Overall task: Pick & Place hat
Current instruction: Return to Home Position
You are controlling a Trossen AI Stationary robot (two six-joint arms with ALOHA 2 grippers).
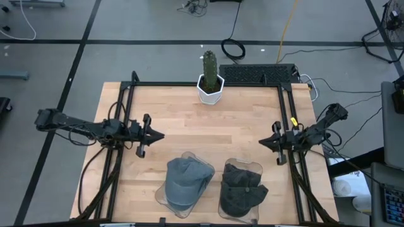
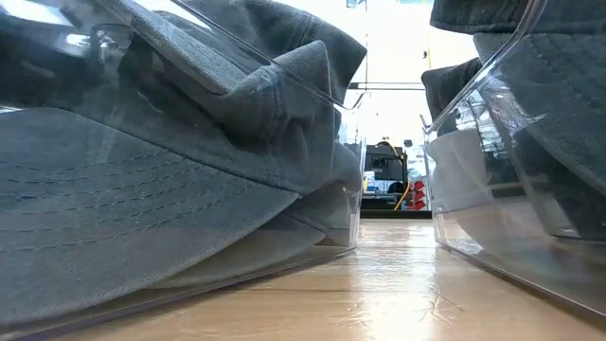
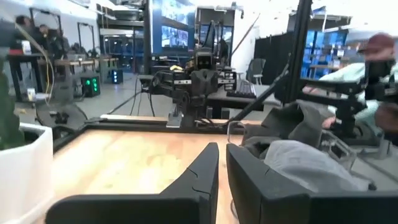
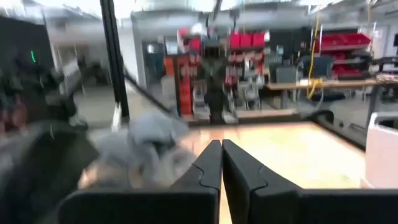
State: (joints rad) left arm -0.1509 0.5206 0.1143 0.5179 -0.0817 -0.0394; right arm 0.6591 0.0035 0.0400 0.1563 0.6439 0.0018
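Two caps sit near the table's near edge, each in a clear plastic tray. The blue-grey hat (image 1: pixel 186 180) (image 2: pixel 142 189) is on the left and the dark grey hat (image 1: pixel 243 189) (image 2: pixel 549 76) on the right. My left gripper (image 1: pixel 161 135) (image 3: pixel 222 168) hovers shut over the table's left part, pointing right, left of and beyond the blue-grey hat. My right gripper (image 1: pixel 261 142) (image 4: pixel 221 165) hovers shut over the right part, pointing left, just beyond the dark grey hat. In the left wrist view the hats (image 3: pixel 298 155) show off to one side of the fingers.
A cactus in a white pot (image 1: pixel 210 79) stands at the middle of the far edge, with a black mesh-like panel beyond the edge to its right. Black frame rails (image 1: pixel 120 126) run along both table sides. Bare wood (image 1: pixel 208 132) lies between the grippers.
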